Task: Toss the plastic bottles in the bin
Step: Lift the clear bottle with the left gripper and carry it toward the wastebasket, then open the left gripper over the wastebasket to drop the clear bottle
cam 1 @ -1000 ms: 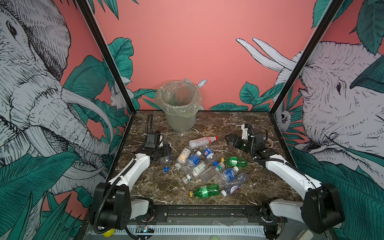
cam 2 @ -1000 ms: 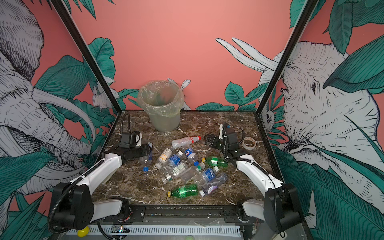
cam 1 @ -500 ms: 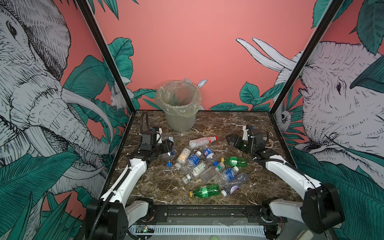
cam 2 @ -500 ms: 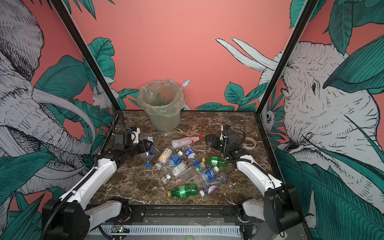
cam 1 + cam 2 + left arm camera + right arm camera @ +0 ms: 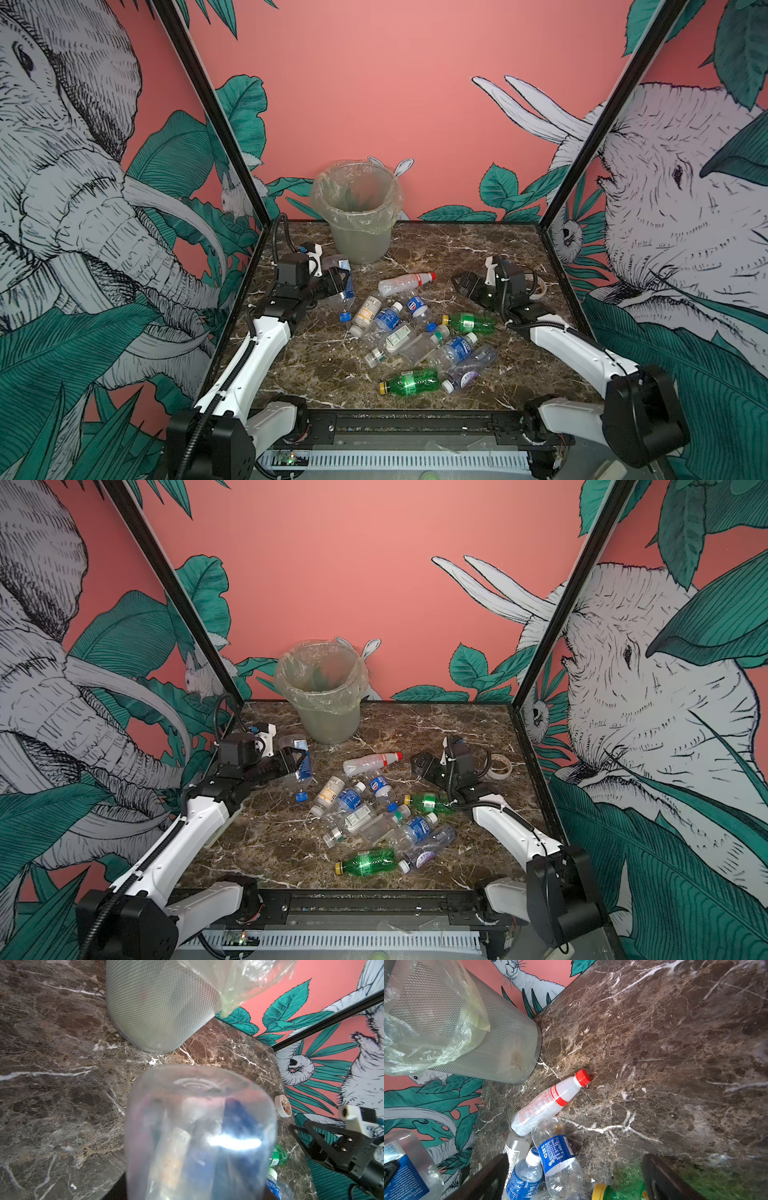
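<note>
**Left arm holding a bottle beside the bin**

Your left gripper is clamped tight on a clear blue-labelled bottle, cap down, at ten o'clock on the table. The bin stands just beyond it at eleven o'clock. Its bag liner clouds the inside, so you cannot tell what it holds. Your right gripper hangs wide open and empty at two o'clock. The other bottles lie heaped at the centre.

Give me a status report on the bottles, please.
Left gripper shut on clear blue-labelled bottle, cap down, near bin. Right gripper open, empty, at bottle pile edge. Nothing between bottle and bin.
</note>
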Robot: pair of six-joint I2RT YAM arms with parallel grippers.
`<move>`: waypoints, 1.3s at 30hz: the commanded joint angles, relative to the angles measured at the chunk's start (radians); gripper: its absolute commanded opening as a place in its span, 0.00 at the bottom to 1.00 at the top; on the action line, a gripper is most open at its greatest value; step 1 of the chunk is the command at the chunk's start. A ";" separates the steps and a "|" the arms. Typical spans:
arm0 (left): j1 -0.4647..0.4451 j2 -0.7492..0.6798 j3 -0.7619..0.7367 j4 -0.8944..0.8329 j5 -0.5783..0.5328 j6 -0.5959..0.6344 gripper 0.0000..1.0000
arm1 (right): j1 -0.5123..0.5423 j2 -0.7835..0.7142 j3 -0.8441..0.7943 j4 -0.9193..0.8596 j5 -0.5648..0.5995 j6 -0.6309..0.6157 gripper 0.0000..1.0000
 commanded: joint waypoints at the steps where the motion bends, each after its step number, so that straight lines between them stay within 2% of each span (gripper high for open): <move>1: -0.002 -0.048 0.030 0.071 0.038 -0.037 0.58 | -0.006 0.005 0.006 0.055 -0.017 0.017 0.99; 8: 0.000 -0.080 0.042 0.117 0.050 -0.054 0.59 | -0.006 0.027 0.007 0.071 -0.025 0.027 0.99; 14: 0.012 -0.073 0.069 0.195 0.099 -0.137 0.60 | -0.006 0.052 0.012 0.106 -0.065 0.042 0.99; 21: 0.016 -0.102 0.073 0.291 0.106 -0.104 0.63 | -0.006 0.063 0.006 0.128 -0.078 0.049 0.99; 25: 0.017 -0.160 -0.006 0.383 0.079 -0.113 0.63 | -0.006 0.058 0.001 0.119 -0.078 0.046 0.99; 30: 0.017 -0.222 -0.034 0.381 0.022 -0.084 0.63 | -0.008 0.044 0.001 0.106 -0.065 0.037 0.99; 35: 0.018 -0.195 0.060 0.338 -0.030 -0.039 0.63 | -0.008 0.040 0.008 0.099 -0.068 0.042 0.99; 39: 0.017 -0.065 0.242 0.256 -0.083 -0.020 0.63 | -0.008 0.027 0.012 0.087 -0.068 0.048 0.99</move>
